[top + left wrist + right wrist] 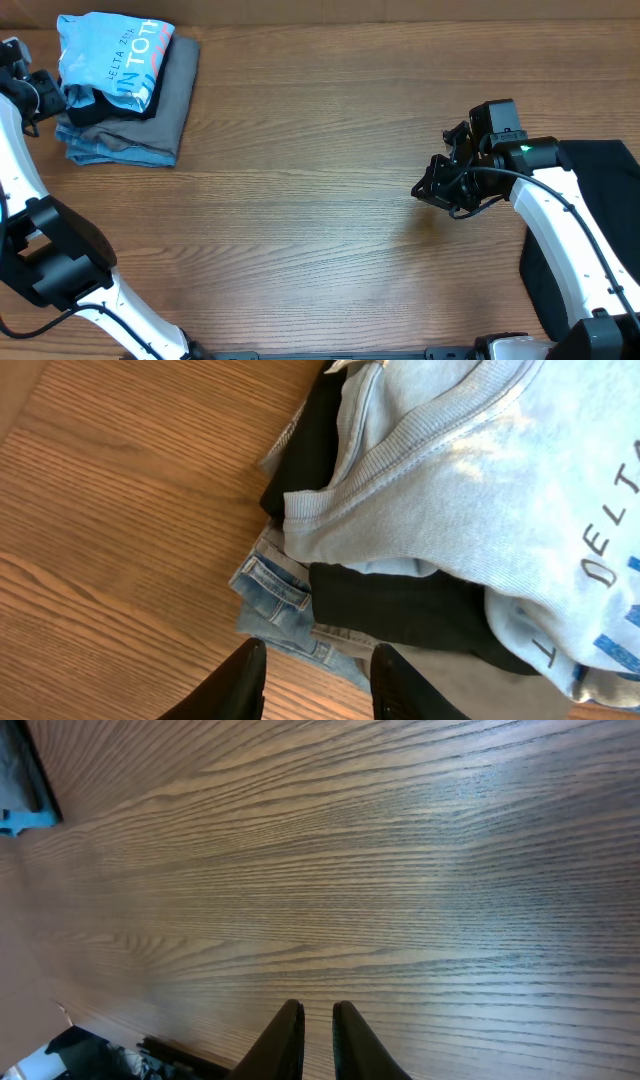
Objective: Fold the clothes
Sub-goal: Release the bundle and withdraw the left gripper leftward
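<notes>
**Two arms at a wooden table; folded clothes piled at the far left corner**

The clothes form one pile on the table point(320, 130), at its far left corner in the overhead view. On top lies the light-blue T-shirt point(110, 55), printed with white and dark-blue lettering. Beneath it, in order, are a black garment point(400, 605), a grey garment point(175, 90) and blue jeans point(275, 590). The jeans' stitched hem juts out at the pile's lower edge.

The left gripper point(318, 660) hovers just beside the pile's left edge. Its fingers stand apart, released, with nothing between them. In the left wrist view the jeans' hem and the bare wood show through the gap.

The right gripper point(317, 1010) hangs over bare wood at right of centre, well apart from the pile. Its fingers are drawn almost together, with only a narrow slit between, and clench nothing.

A second piece of dark cloth point(600, 190) lies at the table's right edge, partly under the right arm.
</notes>
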Robot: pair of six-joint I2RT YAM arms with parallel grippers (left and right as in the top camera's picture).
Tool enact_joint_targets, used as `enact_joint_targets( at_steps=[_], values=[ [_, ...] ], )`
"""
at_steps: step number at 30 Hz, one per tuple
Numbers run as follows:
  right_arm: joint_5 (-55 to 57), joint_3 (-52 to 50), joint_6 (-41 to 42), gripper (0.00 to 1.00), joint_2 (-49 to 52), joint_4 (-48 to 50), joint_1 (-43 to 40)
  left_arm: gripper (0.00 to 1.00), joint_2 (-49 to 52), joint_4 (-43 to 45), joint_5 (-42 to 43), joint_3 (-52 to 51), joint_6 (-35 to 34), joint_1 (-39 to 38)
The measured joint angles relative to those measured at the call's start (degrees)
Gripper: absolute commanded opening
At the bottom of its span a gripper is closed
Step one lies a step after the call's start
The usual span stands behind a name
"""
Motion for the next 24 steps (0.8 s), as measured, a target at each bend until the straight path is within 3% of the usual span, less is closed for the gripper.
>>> enact_joint_targets(
  at_steps=[3,6,12,16,21,24],
  values=[
    [0.0,0.0,-0.02,0.14,0.0,-0.11,0.0,0.44,1.14,0.87,0.04,-0.02,0.96,0.0],
    [0.02,0.0,0.0,0.14,0.0,-0.02,0.0,0.61,3.04,2.4,0.57,-0.02,1.68,0.0],
    [0.0,0.0,-0.04,0.14,0.0,0.02,0.0,0.7,6.32,5.79,1.4,-0.33,2.93,0.0],
    [0.02,0.0,-0.02,0.14,0.0,-0.02,0.0,0.58,7.61,7.34,1.64,-0.35,2.93,0.0],
    [-0.02,0.0,0.44,0.15,0.0,0.02,0.0,0.24,8.74,9.4,0.96,-0.35,3.1,0.0],
    [0.0,0.0,0.83,0.15,0.0,0.0,0.0,0.13,8.74,10.67,-1.03,-0.39,3.45,0.0]
  ],
)
